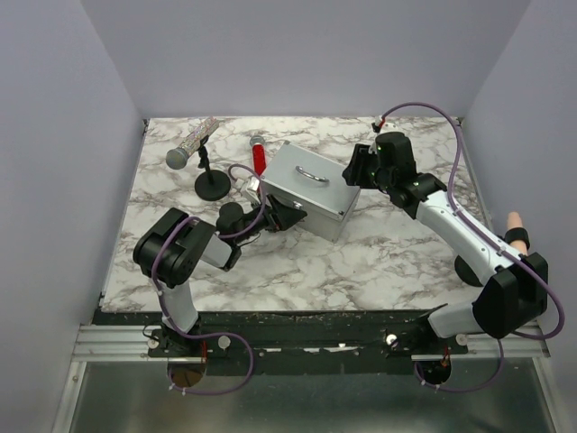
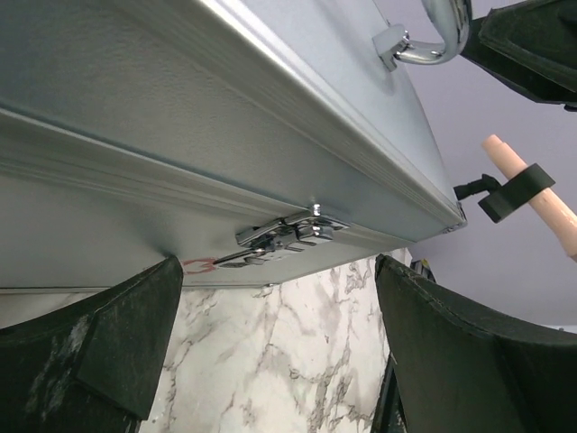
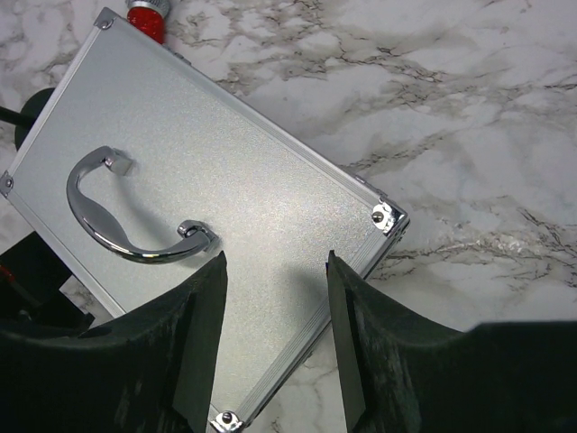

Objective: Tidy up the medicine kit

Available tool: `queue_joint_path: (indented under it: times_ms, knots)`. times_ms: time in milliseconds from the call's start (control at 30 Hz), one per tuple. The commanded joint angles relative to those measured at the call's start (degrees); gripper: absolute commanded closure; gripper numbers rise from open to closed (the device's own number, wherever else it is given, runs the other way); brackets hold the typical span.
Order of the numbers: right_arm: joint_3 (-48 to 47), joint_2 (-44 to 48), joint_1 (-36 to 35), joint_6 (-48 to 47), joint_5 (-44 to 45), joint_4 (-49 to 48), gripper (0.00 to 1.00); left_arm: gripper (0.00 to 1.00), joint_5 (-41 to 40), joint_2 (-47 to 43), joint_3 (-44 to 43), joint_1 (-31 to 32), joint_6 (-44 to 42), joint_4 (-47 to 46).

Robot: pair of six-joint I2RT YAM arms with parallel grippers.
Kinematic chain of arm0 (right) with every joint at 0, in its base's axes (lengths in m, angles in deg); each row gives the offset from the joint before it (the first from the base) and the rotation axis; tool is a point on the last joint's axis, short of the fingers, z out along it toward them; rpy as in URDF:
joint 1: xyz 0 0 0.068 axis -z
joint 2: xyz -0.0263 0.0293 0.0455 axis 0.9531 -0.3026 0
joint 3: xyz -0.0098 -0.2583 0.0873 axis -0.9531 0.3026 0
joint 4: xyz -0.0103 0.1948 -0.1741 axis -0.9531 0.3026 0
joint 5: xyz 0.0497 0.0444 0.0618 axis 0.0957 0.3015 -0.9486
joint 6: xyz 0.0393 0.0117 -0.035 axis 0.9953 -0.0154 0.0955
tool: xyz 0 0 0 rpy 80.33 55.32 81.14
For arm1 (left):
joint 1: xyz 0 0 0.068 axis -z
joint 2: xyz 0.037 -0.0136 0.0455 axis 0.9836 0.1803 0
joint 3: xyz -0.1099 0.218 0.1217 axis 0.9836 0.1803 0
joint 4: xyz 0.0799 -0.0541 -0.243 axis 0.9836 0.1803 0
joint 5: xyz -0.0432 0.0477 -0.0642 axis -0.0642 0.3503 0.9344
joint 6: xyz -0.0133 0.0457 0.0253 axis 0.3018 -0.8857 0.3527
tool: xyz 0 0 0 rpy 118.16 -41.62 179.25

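Observation:
The medicine kit is a grey metal box standing mid-table with its lid shut and its metal handle on top. My left gripper is open at the box's front left side. The left wrist view shows the box's front wall, the shut latch and a small red mark just beyond my fingertips. My right gripper is open at the box's right end. In the right wrist view it hovers over the lid, near the handle. Both grippers are empty.
A glittery microphone stands tilted on a black stand at the back left. A red item with a silver-grey head lies behind the box, and shows in the right wrist view. A peach peg in a black clip is off the table's right edge.

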Motion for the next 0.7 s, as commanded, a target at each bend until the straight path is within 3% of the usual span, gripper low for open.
queue_joint_path:
  times_ms: [0,667]
  knots:
    - [0.64,-0.53,0.09,0.06,-1.44,-1.01,0.43,0.04,-0.15,1.00,-3.03,1.86,-1.39,-22.29]
    - [1.43,-0.52,0.09,-0.11,-1.61,-1.10,0.44,0.21,3.19,-0.67,-2.33,2.83,0.37,-22.38]
